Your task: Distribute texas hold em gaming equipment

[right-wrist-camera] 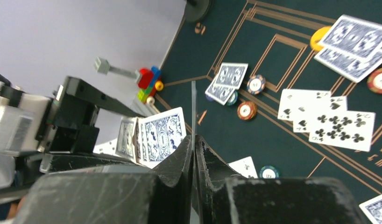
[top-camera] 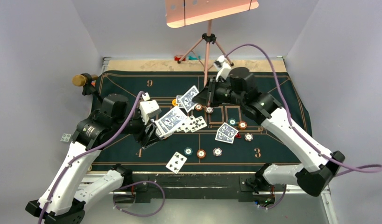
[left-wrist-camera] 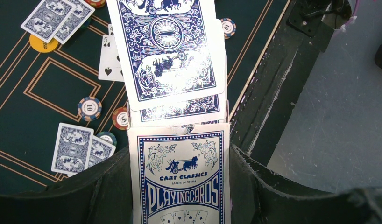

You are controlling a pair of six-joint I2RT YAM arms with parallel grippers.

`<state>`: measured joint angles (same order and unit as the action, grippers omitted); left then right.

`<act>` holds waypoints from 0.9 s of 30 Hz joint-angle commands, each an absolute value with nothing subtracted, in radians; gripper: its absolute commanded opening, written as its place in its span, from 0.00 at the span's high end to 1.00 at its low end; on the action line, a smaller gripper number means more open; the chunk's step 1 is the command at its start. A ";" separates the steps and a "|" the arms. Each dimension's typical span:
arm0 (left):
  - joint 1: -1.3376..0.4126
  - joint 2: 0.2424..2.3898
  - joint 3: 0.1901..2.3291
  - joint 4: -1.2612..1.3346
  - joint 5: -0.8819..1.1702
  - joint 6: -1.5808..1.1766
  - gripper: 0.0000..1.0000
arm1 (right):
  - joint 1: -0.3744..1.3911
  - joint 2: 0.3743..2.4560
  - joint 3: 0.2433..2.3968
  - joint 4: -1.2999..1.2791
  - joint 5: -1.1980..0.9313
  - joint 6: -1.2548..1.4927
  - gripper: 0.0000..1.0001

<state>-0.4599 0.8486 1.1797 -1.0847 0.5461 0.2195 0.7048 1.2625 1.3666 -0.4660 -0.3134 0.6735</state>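
the left arm (top-camera: 70, 163) rises from its base at the near left corner, bends at the elbow and reaches inward over the worktop. its left tool (top-camera: 154, 133) points toward the middle and is clamped on a card pack (left-wrist-camera: 180, 186), one dark finger on each long side. the right arm (top-camera: 292, 133) stretches from the near right corner up and across to the far middle, its wrist turned leftward. the right tool (top-camera: 201, 96) has its jaws pressed together, pinching a thin card (right-wrist-camera: 194, 107) seen edge-on.
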 commanded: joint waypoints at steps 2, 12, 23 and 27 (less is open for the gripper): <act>-0.454 0.835 1.187 -1.049 0.573 0.210 1.00 | 0.589 1.174 1.322 -0.421 -0.266 0.716 0.95; -0.454 0.836 1.196 -1.056 0.574 0.214 1.00 | 0.527 1.322 1.062 -0.253 -0.412 0.794 1.00; -0.454 0.853 1.209 -1.055 0.580 0.215 1.00 | 0.543 1.573 0.949 0.050 -0.465 0.883 1.00; -0.454 0.854 1.211 -1.057 0.579 0.216 1.00 | 0.577 1.658 0.971 0.072 -0.480 0.893 1.00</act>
<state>-0.4599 0.8562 1.1797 -1.0851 0.5499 0.2195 0.5438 1.6073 0.9375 -0.0307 -0.4404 0.8642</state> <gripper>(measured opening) 0.678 0.007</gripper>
